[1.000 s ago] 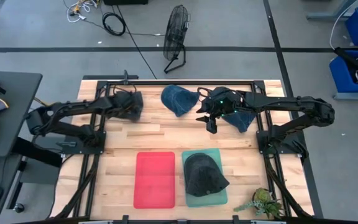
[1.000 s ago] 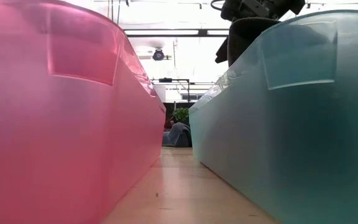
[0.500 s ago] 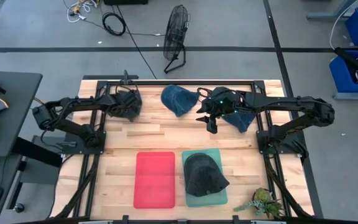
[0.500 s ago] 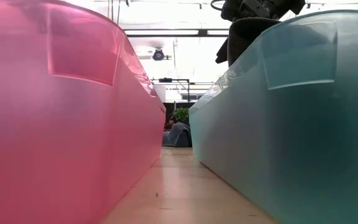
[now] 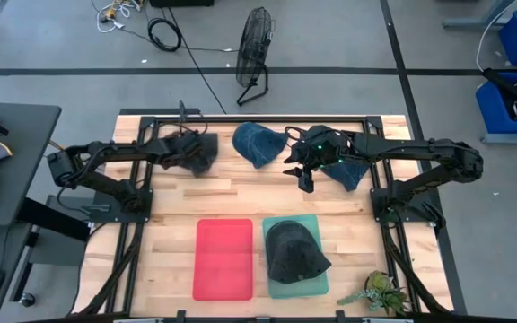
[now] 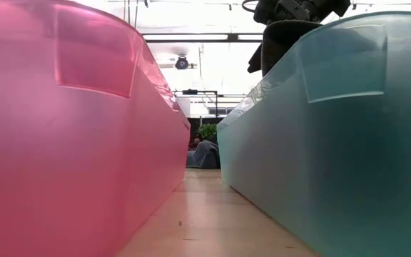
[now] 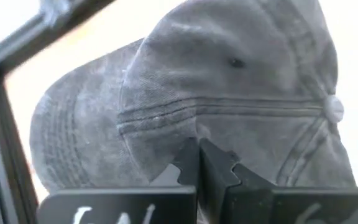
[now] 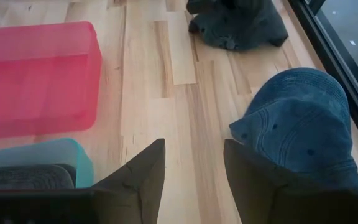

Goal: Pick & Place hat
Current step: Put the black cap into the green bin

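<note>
A grey hat (image 5: 201, 152) lies at the table's far left, and my left gripper (image 5: 189, 148) is shut on it; the right wrist view shows this grey hat (image 8: 236, 28) resting on the wood. A blue hat (image 5: 257, 144) lies at the far middle. My right gripper (image 5: 305, 176) hovers open just right of it, holding nothing. A second blue hat (image 5: 348, 170) lies under my right arm. A dark hat (image 5: 294, 251) sits in the teal bin (image 5: 317, 285), next to a red bin (image 5: 223, 258). My left gripper pinches a small fold of the grey hat's crown cloth (image 7: 199, 129) between its two shut fingers (image 7: 219, 171), beside a seam. The brim lies off to one side and the top button to the other. Whether the hat is lifted clear, I cannot tell.
Black frame rails (image 5: 240, 117) run round the table's far and side edges. The two bins stand side by side at the near middle, with a narrow gap (image 6: 198, 207) between them. A small plant (image 5: 380, 294) stands at the near right corner. Bare wood lies between the hats and the bins.
My left gripper has shut and taken hold of the grey hat's crown. The grey hat now shows a little farther toward the table's right than before. My right arm has kept still.
</note>
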Controlling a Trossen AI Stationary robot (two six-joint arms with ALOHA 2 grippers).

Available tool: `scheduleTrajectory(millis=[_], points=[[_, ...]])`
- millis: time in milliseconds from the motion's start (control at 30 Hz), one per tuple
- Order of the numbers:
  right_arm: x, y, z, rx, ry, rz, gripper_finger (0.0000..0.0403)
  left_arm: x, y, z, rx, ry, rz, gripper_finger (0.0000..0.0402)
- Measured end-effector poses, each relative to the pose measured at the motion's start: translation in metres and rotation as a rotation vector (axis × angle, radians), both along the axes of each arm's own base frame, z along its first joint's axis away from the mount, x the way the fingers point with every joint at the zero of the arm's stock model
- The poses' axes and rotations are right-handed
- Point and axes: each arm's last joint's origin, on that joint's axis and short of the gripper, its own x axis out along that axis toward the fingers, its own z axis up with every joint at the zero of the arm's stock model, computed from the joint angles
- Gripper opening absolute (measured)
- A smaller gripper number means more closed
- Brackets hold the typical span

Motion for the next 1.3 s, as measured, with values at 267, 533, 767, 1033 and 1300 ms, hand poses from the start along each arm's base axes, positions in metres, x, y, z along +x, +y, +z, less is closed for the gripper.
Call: scheduleTrajectory(millis=[267,533,767,1033,1300], points=[[0.001,0.000,-0.001,-0.016,0.002,0.015,0.0170,0.044,-0.022,0.037,0.126,-0.003,-0.375,0.0003],[0.022,-0.002,-0.007,-0.161,-0.076,0.109,0.0170,0.086,-0.060,0.090,0.227,-0.116,-0.684,0.0003],[0.048,-0.003,-0.020,-0.214,-0.159,0.136,0.0184,0.098,-0.084,0.104,0.280,-0.152,-0.806,0.0003],[0.074,-0.005,-0.051,-0.245,-0.157,0.131,0.0242,0.103,-0.087,0.097,0.275,-0.140,-0.822,0.0003],[0.088,-0.012,-0.081,-0.300,-0.084,0.037,0.0274,0.108,-0.091,0.097,0.286,-0.165,-0.831,0.0003]])
